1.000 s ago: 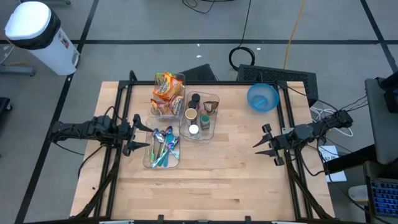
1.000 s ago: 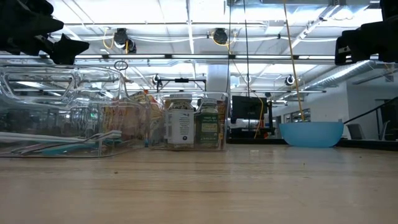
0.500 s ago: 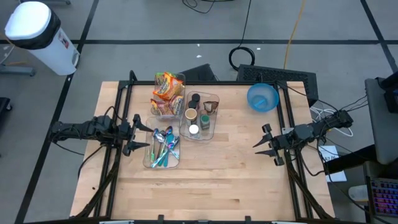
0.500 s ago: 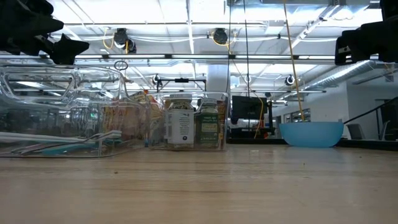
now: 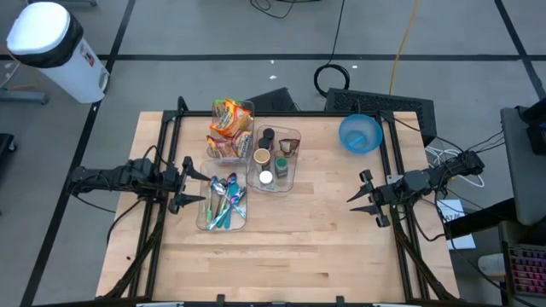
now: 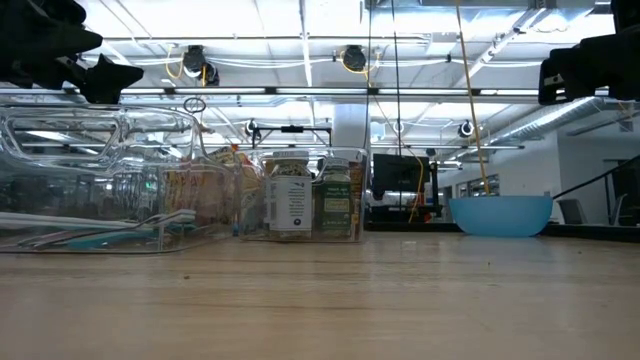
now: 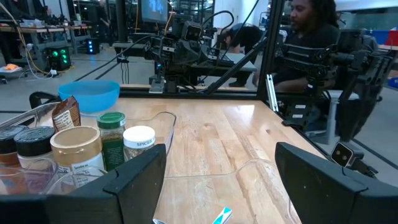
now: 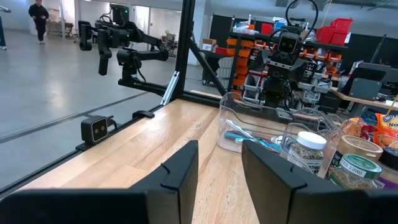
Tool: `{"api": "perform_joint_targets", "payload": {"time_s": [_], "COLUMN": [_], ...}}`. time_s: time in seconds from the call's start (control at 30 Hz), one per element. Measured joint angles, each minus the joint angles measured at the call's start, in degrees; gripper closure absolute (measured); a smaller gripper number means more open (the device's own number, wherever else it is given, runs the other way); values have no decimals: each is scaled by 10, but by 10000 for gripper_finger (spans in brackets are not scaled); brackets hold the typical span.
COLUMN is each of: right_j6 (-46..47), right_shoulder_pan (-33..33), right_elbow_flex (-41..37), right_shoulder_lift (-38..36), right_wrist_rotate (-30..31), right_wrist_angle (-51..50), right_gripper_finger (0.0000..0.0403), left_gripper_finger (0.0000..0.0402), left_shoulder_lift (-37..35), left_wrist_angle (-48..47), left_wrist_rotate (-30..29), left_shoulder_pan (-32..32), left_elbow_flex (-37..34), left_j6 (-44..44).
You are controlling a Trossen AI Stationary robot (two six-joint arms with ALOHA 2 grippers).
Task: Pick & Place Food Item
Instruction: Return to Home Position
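Note:
Orange and yellow snack packets [image 5: 229, 126] stand in a clear bin [image 5: 243, 107] at the table's far middle. Beside it, a second clear bin [image 5: 293, 170] holds several spice jars [image 5: 265, 167], which also show in the left wrist view [image 7: 76, 149]. My left gripper [image 5: 194, 183] hovers open at the table's left side, just left of a clear bin of cutlery [image 5: 222, 205], its fingers level and wide apart [image 7: 221, 180]. My right gripper [image 5: 360, 198] hovers at the right side, open with a narrow gap [image 8: 219, 168] and nothing between its fingers.
A blue bowl [image 5: 360, 133] rests at the far right of the table and shows in the low view [image 6: 500, 214]. Bare wood [image 5: 307, 230] spans the middle and near part. Dark frame rails [image 5: 162, 136] run along both sides. A person [image 7: 311, 25] sits beyond the table.

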Motion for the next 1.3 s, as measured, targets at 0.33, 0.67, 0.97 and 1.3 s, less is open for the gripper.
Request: {"api": "perform_joint_targets", "payload": {"time_s": [0.33, 0.67, 0.97, 1.3], "right_j6": [0, 0, 0, 0], "right_shoulder_pan": [0, 0, 0, 0], "right_elbow_flex": [0, 0, 0, 0], "right_shoulder_lift": [0, 0, 0, 0], "right_wrist_rotate": [0, 0, 0, 0], "right_wrist_angle": [0, 0, 0, 0], "right_gripper_finger": [287, 287, 287, 287], "left_gripper_finger": [91, 91, 91, 91], "left_shoulder_lift": [0, 0, 0, 0], "left_wrist_angle": [0, 0, 0, 0], "left_wrist_rotate": [0, 0, 0, 0], "left_shoulder_pan": [0, 0, 0, 0], "left_elbow_flex": [0, 0, 0, 0], "left_j6": [0, 0, 0, 0]}}
